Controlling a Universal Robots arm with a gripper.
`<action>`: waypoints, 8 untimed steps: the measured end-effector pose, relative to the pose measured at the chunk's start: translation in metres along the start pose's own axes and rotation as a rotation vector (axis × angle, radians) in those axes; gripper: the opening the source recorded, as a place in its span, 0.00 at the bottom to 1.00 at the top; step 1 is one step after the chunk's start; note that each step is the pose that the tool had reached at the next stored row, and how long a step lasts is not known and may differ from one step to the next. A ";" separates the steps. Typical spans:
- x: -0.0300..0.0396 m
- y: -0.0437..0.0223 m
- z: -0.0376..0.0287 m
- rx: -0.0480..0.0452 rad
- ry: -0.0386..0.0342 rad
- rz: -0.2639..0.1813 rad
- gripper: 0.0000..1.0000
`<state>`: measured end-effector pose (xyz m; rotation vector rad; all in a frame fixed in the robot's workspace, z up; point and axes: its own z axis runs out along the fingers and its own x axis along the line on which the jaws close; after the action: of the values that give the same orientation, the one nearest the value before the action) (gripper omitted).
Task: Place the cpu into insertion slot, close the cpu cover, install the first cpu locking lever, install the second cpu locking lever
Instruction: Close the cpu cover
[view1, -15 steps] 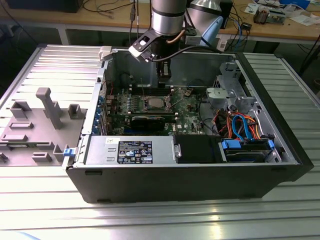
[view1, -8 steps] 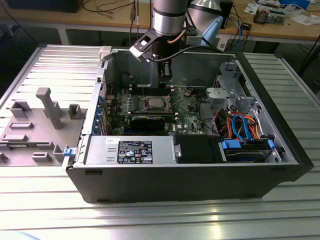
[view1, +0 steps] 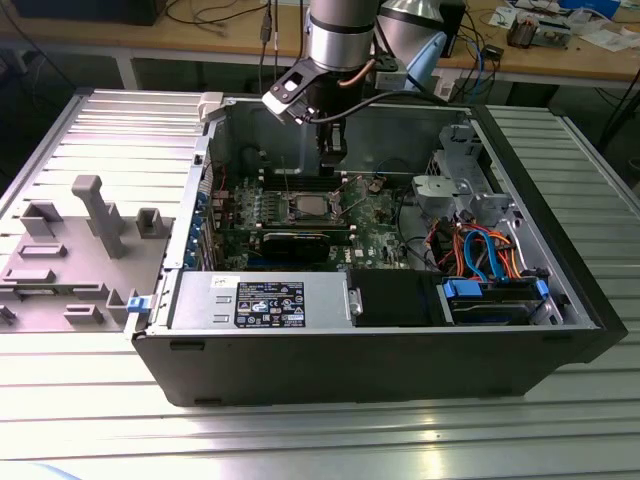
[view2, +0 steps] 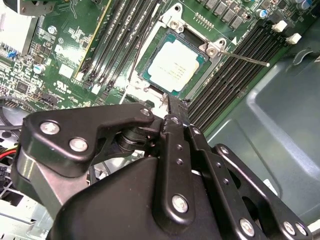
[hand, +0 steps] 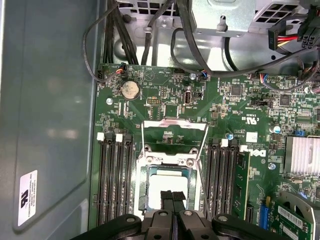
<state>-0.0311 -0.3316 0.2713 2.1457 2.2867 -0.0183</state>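
The open computer case (view1: 400, 365) holds a green board, a power supply (view1: 230, 300) with a printed label at its six o'clock edge in the exterior view, and blue and orange drive cables (view1: 480, 255) towards four o'clock. A grey fixture tray (view1: 60, 260) lies outside at nine o'clock. The cpu (hand: 167, 181) sits in the insertion slot (hand: 141, 185), near the middle of the board. The cpu cover (hand: 175, 123) is swung up, open. A thin locking lever (view2: 245, 57) juts over the memory slots (hand: 116, 180) that flank the socket. The gripper (hand: 173, 196) hangs just over the chip's edge, its fingers pressed together and holding nothing. A white label (hand: 27, 197), too small to read, is stuck on the case wall.
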 end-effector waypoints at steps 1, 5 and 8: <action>0.0000 0.0003 0.0000 -0.0001 0.0001 0.000 0.11; -0.0001 0.0010 0.0000 -0.0001 0.0000 0.000 0.11; -0.0001 0.0020 0.0000 0.0000 -0.0002 0.000 0.11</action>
<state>-0.0291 -0.3316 0.2713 2.1456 2.2866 -0.0185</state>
